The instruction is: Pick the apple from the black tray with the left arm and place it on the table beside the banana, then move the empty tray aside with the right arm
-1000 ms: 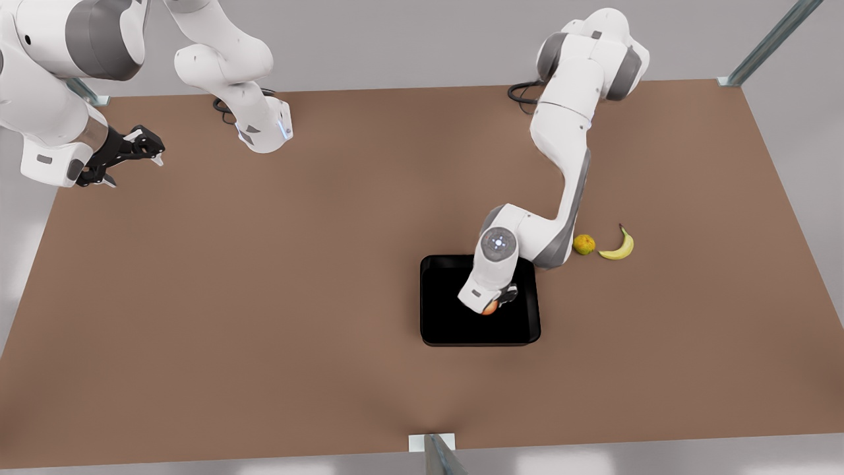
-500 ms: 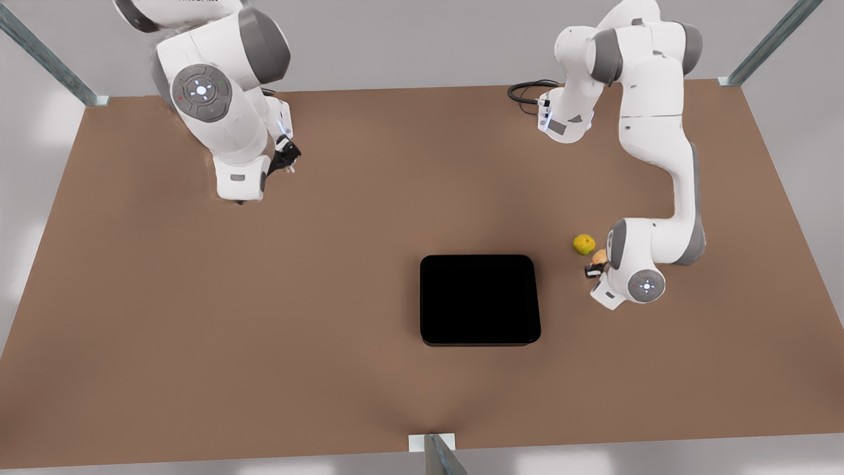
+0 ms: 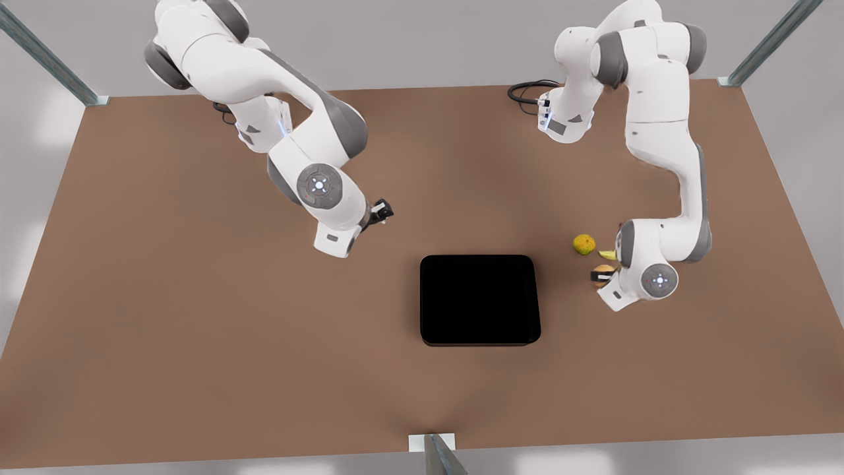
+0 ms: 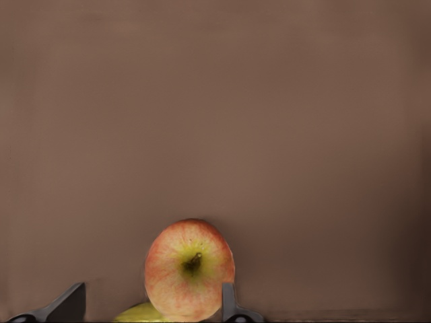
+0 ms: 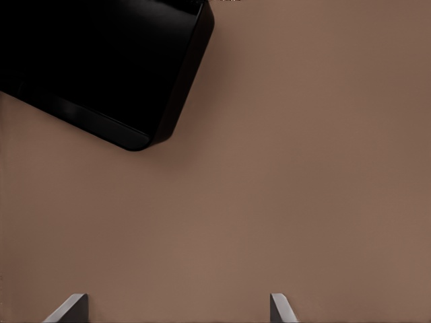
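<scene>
The apple, reddish-pink and yellow, lies on the table at the front view's right, next to the banana, most of which is hidden under the left arm. My left gripper is open around the apple. One finger is at the fruit's edge and the other stands apart from it. A sliver of banana shows beside the apple. The black tray sits empty at mid-table. My right gripper hovers open behind the tray's far-left corner, and that corner of the tray shows beyond it.
A lumpy yellow-green round fruit sits just behind the apple and banana. Cables lie by the far arm base. Metal frame posts stand at the table's corners and front edge.
The left gripper has carried the apple off the tray, set it down by the banana and opened. The right arm has swung from the far left toward the tray.
</scene>
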Tool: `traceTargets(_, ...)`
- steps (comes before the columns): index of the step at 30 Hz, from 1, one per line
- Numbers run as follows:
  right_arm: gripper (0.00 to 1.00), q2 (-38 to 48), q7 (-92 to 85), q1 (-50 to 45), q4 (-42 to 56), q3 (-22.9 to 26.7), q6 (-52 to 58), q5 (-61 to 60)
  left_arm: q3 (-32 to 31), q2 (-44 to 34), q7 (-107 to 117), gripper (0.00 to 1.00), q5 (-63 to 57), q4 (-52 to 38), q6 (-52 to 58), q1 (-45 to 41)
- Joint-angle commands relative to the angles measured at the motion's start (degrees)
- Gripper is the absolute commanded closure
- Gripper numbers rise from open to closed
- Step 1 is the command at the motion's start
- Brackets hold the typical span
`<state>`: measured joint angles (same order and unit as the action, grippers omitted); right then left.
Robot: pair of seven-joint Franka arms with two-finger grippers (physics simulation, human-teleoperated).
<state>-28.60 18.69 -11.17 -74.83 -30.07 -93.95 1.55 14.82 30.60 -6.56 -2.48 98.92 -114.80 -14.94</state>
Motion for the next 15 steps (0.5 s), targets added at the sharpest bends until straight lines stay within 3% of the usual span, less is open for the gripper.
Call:
traceTargets(1, 0.0, -1.64, 37.65, 0.1, 0.04, -0.34, -10.9, 0.21, 0.29, -5.11, -0.93, 0.0, 2.56, -2.24, 1.51, 0.0)
traceTargets(4, 0.01, -3.57, 38.43, 0.1, 0.74, 0.01, -14.49, 0.3, 0.38, -5.38, 5.68, 0.0, 10.12, -16.21, 10.82, 0.09)
traceTargets(6, 0.01, -4.54, 43.09, 0.01, 0.91, -0.25, -18.19, 0.3, 0.2, -6.69, 5.15, 0.0, 13.19, -18.76, 10.65, 0.0)
traceTargets(7, 0.01, -5.15, 44.15, -0.69, 0.91, -0.25, -19.86, 0.3, -0.15, -10.03, 4.89, 0.0, 13.12, -18.42, 10.21, -0.09)
traceTargets(9, 0.01, -7.08, 44.77, -1.31, 1.97, -0.34, -20.83, 0.39, -0.06, -17.69, 0.41, 0.0, 12.41, -5.58, 0.27, 0.0)
traceTargets(13, 0.01, -11.66, 48.63, -4.38, 4.34, -0.34, -23.99, 4.26, 4.61, -16.28, 3.92, 0.0, 12.76, -9.8, 5.55, 5.51)
traceTargets(14, 0.01, -12.18, 48.46, -4.56, 4.25, -0.25, -25.75, 4.34, -13.82, -16.45, -0.12, 0.0, 11.54, -9.63, 6.96, 22.64)
traceTargets(15, 0.01, -13.06, 48.28, -4.56, 4.34, -0.25, -26.02, 6.89, -16.32, -21.71, 0.32, 0.0, 8.11, -2.52, 5.21, 24.61)
